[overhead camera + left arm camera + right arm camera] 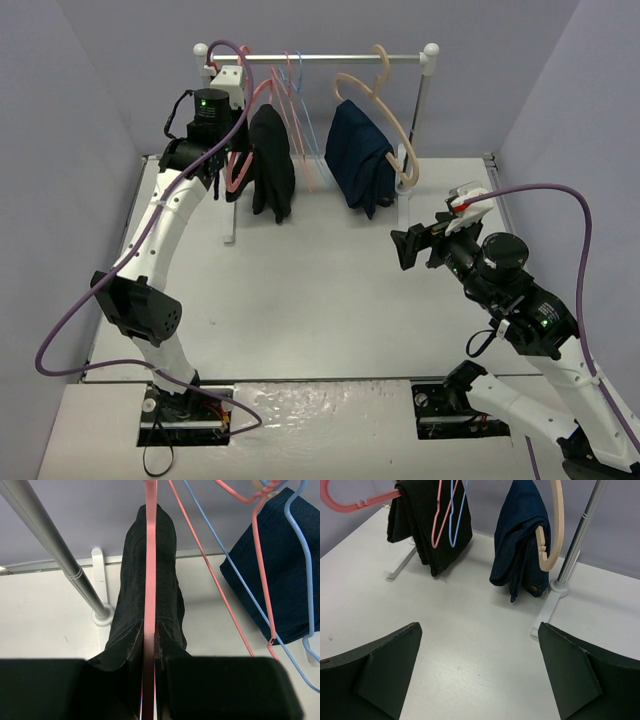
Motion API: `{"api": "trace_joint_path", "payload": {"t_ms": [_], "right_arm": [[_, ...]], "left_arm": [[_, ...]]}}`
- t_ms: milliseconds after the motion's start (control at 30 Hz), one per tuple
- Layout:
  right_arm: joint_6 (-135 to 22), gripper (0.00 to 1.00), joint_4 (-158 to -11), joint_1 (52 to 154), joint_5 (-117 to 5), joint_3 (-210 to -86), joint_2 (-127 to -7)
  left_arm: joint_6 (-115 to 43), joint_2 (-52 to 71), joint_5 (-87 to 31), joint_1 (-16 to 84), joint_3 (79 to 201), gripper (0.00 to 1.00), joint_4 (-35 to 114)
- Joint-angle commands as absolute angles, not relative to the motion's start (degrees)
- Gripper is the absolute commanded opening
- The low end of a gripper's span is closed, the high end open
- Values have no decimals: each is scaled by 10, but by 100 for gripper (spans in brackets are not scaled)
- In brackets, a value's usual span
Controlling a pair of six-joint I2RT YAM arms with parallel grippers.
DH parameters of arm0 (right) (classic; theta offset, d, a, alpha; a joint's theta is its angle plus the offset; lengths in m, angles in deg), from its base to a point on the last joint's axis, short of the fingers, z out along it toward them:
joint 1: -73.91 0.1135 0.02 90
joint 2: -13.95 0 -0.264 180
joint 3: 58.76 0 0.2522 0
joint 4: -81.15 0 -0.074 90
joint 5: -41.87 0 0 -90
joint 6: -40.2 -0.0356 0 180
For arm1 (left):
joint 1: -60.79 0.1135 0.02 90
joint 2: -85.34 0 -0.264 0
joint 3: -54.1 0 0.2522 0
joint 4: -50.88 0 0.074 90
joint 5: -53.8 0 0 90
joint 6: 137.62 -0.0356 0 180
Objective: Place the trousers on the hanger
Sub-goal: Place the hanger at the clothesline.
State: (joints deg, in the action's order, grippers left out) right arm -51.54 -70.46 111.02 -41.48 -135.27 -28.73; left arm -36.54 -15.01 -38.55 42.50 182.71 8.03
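Trousers [131, 585] over salmon-pink hanger [150, 555]

Trousers [272, 165] over the hanger [150, 535] at the rail's [330, 58] left end, another garment [360, 160] farther right

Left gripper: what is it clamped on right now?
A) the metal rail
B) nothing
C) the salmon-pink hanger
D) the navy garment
C: the left gripper is shut on the hanger, whose sloping arm runs between its fingers, with the trousers draped over the hanger's lower bar.
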Motion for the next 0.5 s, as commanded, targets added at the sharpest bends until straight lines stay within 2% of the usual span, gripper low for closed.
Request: {"api": "trace_joint_path", "payload": {"t_ms": [0,33,67,167,267,467], "right_arm": [[-516,100,-728,1107,-391,-1360,-288],[-514,100,-725,1107,-385,-1362,-287],[-511,100,-720,1107,-373,-1367,-286],[-503,100,-709,1107,-349,-1378,-283],[-503,100,-700,1107,-313,-1387,-283],[-504,100,-684,1107,-265,-1396,-281]], "left_arm": [[-356,-89,-387,425,1836,26,144],[-358,-84,-391,425,1835,37,140],[-362,-77,-399,426,1835,58,134],[-364,-50,-410,433,1828,75,116],[-366,-11,-425,440,1805,84,95],[-373,120,-461,447,1681,89,46]]}}
